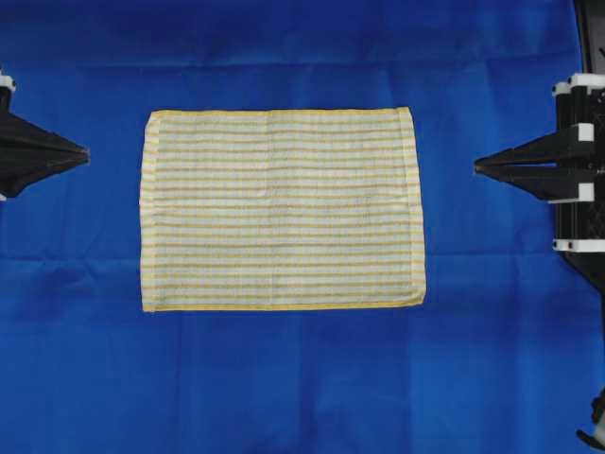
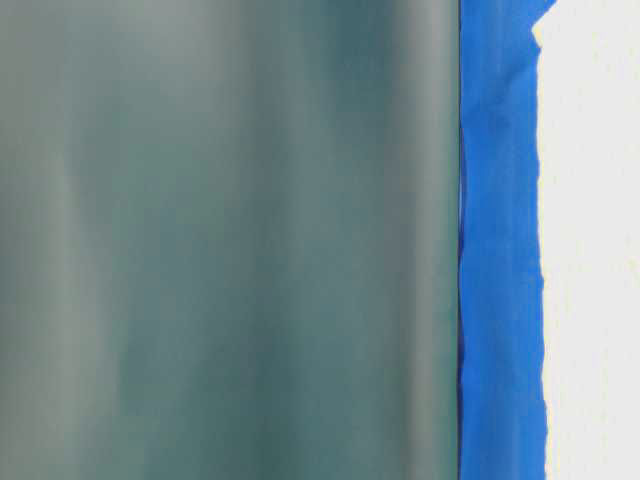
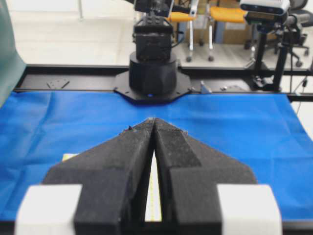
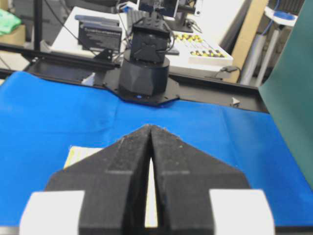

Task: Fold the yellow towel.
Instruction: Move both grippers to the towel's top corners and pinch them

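A yellow towel, white with fine yellow stripes and a yellow hem, lies spread flat in the middle of a blue backdrop cloth, its long sides running left to right in the overhead view. All four corners lie out flat and nothing rests on it.

The left gripper hangs at the left edge of that view, its black fingers pressed together to a point aimed at the towel; it stands apart from the towel's left hem and grasps nothing. The right gripper mirrors it from the right edge, fingers likewise clenched tip to tip on nothing, clear of the right hem.

Each wrist camera looks along its own closed fingers across the cloth to the opposite arm's black base (a sliver of striped towel shows between and beside them).

The table-level view is filled by a blurred grey-green surface with a strip of the blue cloth beside it. No brand, label or writing can be read in any view.
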Robot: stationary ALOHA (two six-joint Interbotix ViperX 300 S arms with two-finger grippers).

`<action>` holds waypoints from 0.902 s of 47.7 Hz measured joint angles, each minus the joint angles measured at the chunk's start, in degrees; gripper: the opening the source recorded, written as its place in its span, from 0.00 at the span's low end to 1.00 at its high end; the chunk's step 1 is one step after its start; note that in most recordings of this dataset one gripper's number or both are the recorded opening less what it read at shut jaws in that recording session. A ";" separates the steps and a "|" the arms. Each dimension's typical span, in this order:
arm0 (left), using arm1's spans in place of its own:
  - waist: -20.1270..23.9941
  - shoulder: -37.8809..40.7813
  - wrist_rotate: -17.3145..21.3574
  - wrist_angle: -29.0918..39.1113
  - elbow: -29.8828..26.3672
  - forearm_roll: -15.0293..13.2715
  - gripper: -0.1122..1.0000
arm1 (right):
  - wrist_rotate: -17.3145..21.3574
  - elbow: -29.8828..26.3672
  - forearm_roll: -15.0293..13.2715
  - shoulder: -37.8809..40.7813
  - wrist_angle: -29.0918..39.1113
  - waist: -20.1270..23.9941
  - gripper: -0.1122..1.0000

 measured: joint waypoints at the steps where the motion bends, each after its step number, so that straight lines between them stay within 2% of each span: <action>1: 0.18 0.00 0.18 0.18 0.00 -0.09 0.10 | 0.00 0.00 0.00 0.00 0.00 -0.09 0.10; 5: 1.41 0.00 0.97 1.67 -0.09 -1.41 0.10 | 0.35 -0.26 0.00 0.79 0.97 -1.05 0.10; 13: 4.66 1.49 1.32 2.46 0.00 -1.76 0.10 | 1.67 -1.67 2.11 4.31 5.63 -8.00 0.10; 25: 12.39 9.76 1.05 2.37 0.26 -1.93 0.11 | 3.60 -2.29 3.25 11.43 7.03 -16.26 0.10; 27: 13.27 11.34 0.88 2.20 0.26 -1.93 0.14 | 3.96 -2.29 3.25 12.92 7.12 -17.31 0.11; 30: 14.50 13.89 0.88 1.49 0.35 -1.93 0.25 | 4.22 -2.46 3.25 15.12 7.29 -18.90 0.14; 32: 15.38 15.82 0.79 0.44 0.53 -1.93 0.37 | 4.39 -2.64 3.34 17.05 7.29 -20.04 0.22; 40: 17.84 23.64 0.79 -4.04 0.79 -2.11 0.81 | 4.39 -3.34 3.34 24.17 7.29 -23.38 0.68; 43: 18.54 26.54 0.79 -5.54 0.88 -2.11 0.88 | 4.31 -3.60 3.34 27.16 7.21 -24.52 0.76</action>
